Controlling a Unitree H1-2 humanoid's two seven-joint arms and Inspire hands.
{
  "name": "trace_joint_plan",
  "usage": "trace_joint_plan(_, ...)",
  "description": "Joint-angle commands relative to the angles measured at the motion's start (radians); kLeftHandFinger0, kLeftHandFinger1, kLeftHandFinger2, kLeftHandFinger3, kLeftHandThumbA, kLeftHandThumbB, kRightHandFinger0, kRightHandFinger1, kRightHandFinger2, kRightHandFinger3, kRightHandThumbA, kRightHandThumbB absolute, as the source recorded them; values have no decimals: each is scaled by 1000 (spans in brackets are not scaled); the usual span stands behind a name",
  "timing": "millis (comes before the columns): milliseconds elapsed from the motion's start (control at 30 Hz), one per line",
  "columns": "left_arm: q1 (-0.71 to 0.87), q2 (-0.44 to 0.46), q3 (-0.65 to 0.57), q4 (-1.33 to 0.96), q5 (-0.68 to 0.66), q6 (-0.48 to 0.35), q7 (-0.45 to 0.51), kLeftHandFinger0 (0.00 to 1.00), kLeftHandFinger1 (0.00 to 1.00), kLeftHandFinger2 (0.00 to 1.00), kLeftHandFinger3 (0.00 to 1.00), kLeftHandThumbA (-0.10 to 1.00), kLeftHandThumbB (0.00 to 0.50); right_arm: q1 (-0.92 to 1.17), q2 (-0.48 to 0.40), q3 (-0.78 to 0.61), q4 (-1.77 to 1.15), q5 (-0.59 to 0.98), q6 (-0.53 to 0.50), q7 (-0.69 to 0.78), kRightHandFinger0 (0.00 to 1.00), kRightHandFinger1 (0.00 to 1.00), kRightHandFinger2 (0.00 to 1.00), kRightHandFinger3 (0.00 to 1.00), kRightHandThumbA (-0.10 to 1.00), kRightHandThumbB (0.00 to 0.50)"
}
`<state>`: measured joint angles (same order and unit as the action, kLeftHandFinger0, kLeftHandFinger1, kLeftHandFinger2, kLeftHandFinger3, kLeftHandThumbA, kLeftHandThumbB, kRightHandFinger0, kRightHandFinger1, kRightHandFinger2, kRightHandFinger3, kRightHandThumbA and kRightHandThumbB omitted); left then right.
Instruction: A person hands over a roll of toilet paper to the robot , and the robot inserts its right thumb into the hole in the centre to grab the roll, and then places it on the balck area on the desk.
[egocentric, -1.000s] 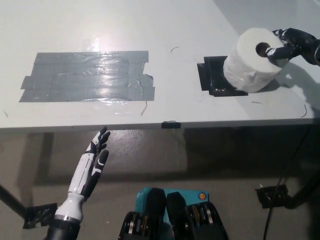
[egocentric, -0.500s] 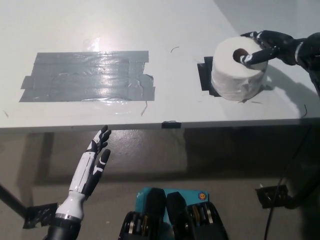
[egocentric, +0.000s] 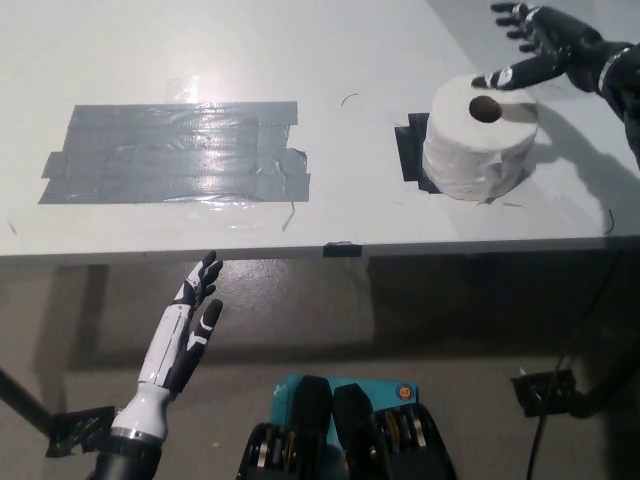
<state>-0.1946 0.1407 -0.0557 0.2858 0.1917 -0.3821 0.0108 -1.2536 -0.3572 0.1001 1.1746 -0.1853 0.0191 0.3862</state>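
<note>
White toilet paper roll (egocentric: 480, 140) stands upright, core hole up, on the black taped patch (egocentric: 412, 148) at the right of the pale grey desk (egocentric: 330, 60). It covers most of the patch; only the left edge shows.

Black right hand (egocentric: 545, 45) is above and just behind the roll, fingers spread, holding nothing; the thumb tip sits near the rim, clear of the hole.

White left hand (egocentric: 185, 335) rests below the desk edge at lower left, fingers extended, empty.

Risk: a low sweep away could clip the rim with the thumb, tipping or sliding the roll off the patch.
</note>
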Motion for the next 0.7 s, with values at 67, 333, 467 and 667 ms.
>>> trace_joint_plan(67,-24,10,2,-3,-1,-39,4,1000,1000,1000,1000,973,171,-135,-66,-47,-17,45,-96,-40,1000,1000,1000,1000,855,471)
trace_joint_plan(333,-114,9,16,15,-21,-22,0,1000,1000,1000,1000,985,176,-82,-112,-138,-509,76,-29,-103,1000,1000,1000,1000,978,498)
trace_joint_plan(467,-135,7,18,12,-21,-9,0,1000,1000,1000,1000,990,172,3,-105,-175,-794,103,2,-92,1000,1000,1000,1000,996,456)
trace_joint_plan(667,-163,4,22,27,-30,-20,1,1000,1000,1000,1000,964,129,201,-60,-228,-1326,202,126,-77,1000,1000,1000,1000,949,407)
